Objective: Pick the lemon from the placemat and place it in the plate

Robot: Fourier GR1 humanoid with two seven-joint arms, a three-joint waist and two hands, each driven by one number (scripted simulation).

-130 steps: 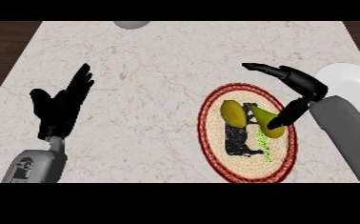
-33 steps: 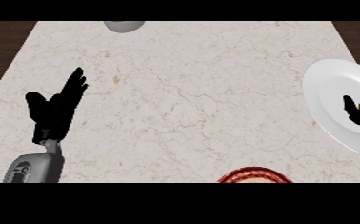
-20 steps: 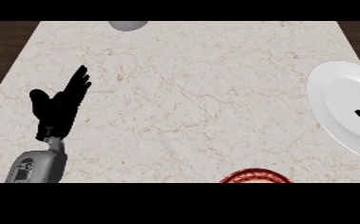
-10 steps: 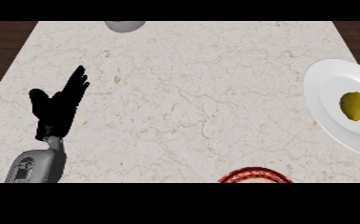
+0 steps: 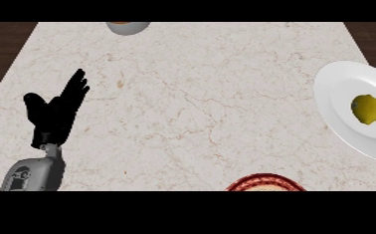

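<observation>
The yellow lemon (image 5: 363,109) lies in the white plate (image 5: 332,98) at the right edge of the head view, with no hand on it. Only the top rim of the round red-bordered placemat (image 5: 265,182) shows at the lower edge. My left hand (image 5: 54,114) stays open at the left, fingers up, resting above the counter. My right hand shows nowhere in the view.
A grey bowl (image 5: 127,27) sits at the counter's far edge, upper left. The marble counter (image 5: 191,93) ends in dark wood at both far corners.
My right hand was over the plate, then withdrew out of view, leaving the lemon lying in the plate. The left hand has not moved.
</observation>
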